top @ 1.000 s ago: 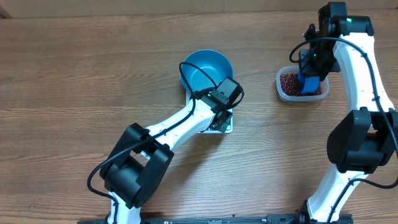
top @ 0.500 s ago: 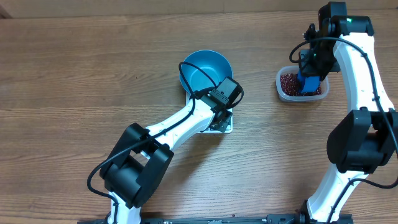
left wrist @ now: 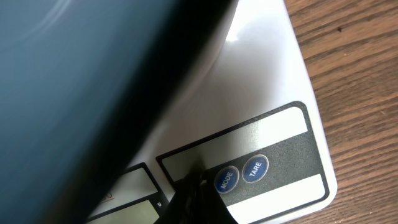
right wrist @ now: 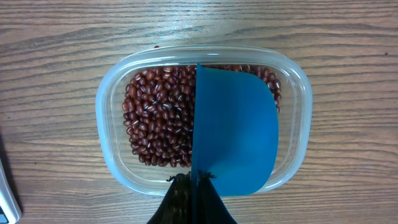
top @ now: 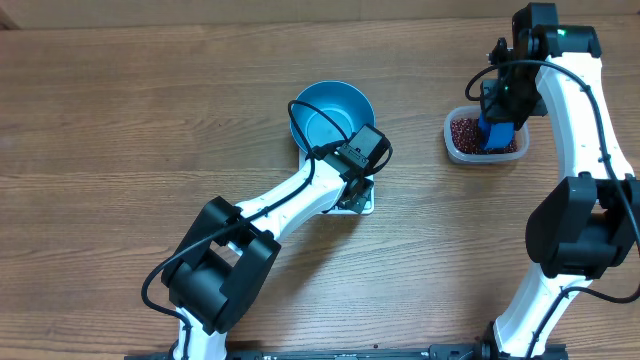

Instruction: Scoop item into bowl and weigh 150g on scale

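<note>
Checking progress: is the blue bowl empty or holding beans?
Empty, as far as visible: the bowl shows a bare blue inside where exposed; the beans lie in the clear tub.

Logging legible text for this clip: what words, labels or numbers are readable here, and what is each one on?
"MODE": on a round blue button on the scale front panel.
"TARE": on the second blue button, right beside the first.
Tiny reddish print at the panel's lower left: too blurred to read.
Bowl, scoop, tub: no text visible.
</note>
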Tool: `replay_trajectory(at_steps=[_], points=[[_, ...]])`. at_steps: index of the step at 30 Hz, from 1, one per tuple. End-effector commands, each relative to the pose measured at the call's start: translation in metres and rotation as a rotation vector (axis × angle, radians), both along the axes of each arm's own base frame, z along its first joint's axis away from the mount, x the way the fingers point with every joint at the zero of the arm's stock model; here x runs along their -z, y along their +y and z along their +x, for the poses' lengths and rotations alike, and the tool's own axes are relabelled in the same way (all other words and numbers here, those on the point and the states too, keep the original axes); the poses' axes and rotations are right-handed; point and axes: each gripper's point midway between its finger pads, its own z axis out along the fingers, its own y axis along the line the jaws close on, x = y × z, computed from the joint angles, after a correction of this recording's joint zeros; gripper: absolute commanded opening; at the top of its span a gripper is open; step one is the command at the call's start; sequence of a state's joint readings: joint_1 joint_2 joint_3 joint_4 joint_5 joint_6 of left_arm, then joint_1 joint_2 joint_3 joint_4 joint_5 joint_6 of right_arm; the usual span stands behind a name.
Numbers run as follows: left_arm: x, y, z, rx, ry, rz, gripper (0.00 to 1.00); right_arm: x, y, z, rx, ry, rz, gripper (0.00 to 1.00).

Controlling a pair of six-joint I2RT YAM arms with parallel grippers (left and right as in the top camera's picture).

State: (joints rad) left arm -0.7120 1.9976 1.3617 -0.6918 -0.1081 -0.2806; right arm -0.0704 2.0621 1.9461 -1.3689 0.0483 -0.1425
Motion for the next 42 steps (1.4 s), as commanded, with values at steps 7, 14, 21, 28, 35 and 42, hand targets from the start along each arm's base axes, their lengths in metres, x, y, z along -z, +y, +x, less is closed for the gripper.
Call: replay_trajectory(at_steps=[7, 14, 21, 28, 35, 42], points=[[-0.011, -0.008, 0.009, -0.009, -0.002, 0.003, 0.04, 0.005, 0.0, 0.001, 0.005, 0.007, 0.007, 0.04], [-0.061, -0.026, 0.03, 0.012, -0.056, -0.036, 0.04, 0.005, 0.0, 0.001, 0.005, 0.008, 0.006, 0.04], [-0.077, -0.021, 0.025, -0.027, -0.022, -0.021, 0.04, 0.005, -0.001, 0.004, 0.005, -0.004, 0.006, 0.04], [-0.039, -0.014, -0.01, -0.052, 0.071, 0.032, 0.04, 0.005, -0.001, 0.005, 0.005, -0.012, 0.005, 0.04], [-0.016, -0.01, -0.011, -0.055, 0.059, 0.027, 0.05, 0.005, -0.001, 0.005, 0.005, -0.011, 0.005, 0.04], [-0.005, 0.004, -0.002, -0.126, 0.018, 0.045, 0.04, 0.005, -0.001, 0.005, 0.006, -0.011, 0.006, 0.04]])
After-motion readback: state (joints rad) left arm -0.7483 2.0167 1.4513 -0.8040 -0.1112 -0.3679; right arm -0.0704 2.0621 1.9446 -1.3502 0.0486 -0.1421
